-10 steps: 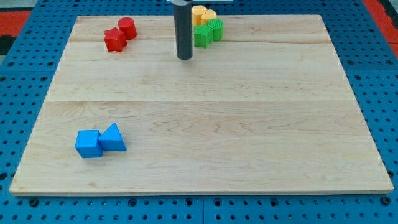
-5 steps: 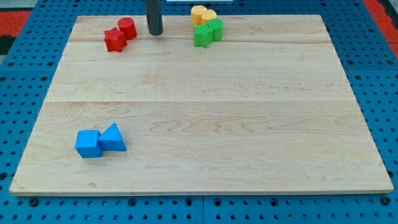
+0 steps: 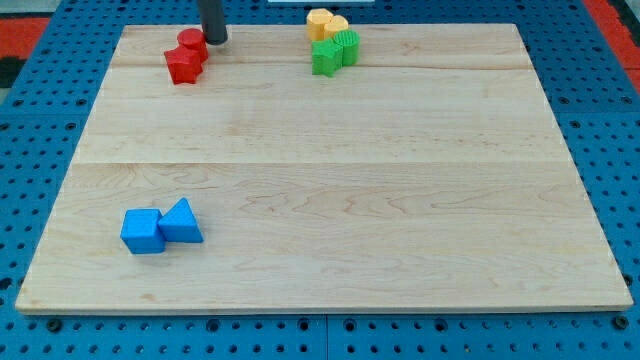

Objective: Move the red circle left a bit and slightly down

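The red circle (image 3: 193, 44) sits near the view's top left of the wooden board (image 3: 330, 190), touching a red star-shaped block (image 3: 182, 66) just below and left of it. My tip (image 3: 215, 41) is right against the red circle's right side, slightly above its middle. The rod runs up out of the view's top edge.
Two yellow blocks (image 3: 326, 23) and two green blocks (image 3: 334, 51) cluster at the view's top centre. A blue cube (image 3: 142, 231) and a blue triangle (image 3: 181, 222) sit together at the view's lower left. Blue pegboard surrounds the board.
My tip moved left and up from beside the green blocks to the red circle's right side. The red circle shifted left and slightly down, closer onto the red star.
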Tool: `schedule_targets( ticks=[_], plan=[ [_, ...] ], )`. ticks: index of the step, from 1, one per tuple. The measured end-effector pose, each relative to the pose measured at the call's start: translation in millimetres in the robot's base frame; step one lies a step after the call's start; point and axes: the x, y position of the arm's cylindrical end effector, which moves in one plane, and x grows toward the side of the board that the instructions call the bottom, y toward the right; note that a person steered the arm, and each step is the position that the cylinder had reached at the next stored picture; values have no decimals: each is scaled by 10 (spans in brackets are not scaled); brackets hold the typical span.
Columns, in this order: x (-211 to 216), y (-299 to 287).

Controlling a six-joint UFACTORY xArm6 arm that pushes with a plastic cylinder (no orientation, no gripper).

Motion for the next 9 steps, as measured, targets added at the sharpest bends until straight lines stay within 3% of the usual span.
schedule_targets(
  ticks=[2,4,7,9],
  plan=[
    [-19,-463],
    [152,-248],
    [-144,-143],
    [254,-15]
  ],
)
